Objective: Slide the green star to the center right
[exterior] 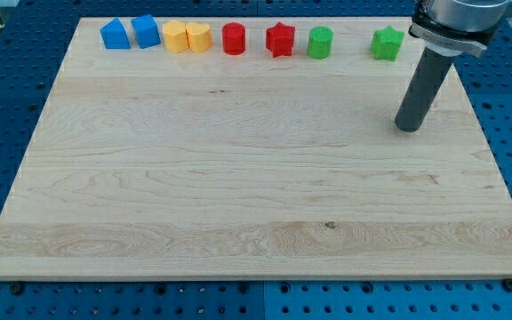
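The green star [387, 43] lies at the far edge of the table [238, 196], toward the right, last in a row of blocks. My tip [408, 127] rests on the wood nearer than the star and slightly to its right, well apart from it and touching no block. The tool is a plain rod with no jaws, so it grasps nothing.

The row runs along the far edge from left to right: a blue block [114, 35] with a peaked top, a second blue block [146, 31], a yellow block [176, 37] touching a yellow heart [199, 37], a red cylinder [234, 39], a red star [279, 40], a green cylinder [320, 43], then the green star.

The table is pale wood with a streaked grain and a small dark knot toward its near edge, right of center. It sits on a blue pegboard [7, 107] dotted with holes. The rod is a smooth dark cylinder under a metal collar. No writing can be read.
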Controlling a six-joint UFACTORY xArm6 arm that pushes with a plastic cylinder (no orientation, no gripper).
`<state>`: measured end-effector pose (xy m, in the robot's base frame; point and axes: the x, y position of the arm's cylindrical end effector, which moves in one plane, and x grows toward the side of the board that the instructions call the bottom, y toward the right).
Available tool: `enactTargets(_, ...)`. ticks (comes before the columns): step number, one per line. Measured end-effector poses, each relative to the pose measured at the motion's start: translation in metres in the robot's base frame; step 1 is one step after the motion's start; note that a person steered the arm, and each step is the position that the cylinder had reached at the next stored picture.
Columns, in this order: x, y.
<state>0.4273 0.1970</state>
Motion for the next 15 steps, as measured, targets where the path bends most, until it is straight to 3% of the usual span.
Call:
enactTargets(2, 0.000, 0.000)
enactTargets(3, -0.014, 0.004)
enactTargets(4, -0.055, 0.035)
enactTargets(6, -0.079, 0.077)
enactTargets(7, -0.132, 0.116)
enactTargets(8, -0.180, 0.109)
enactTargets(9, -0.214, 0.067)
enactTargets(12, -0.193, -0.003)
enactTargets(15, -0.113, -0.001)
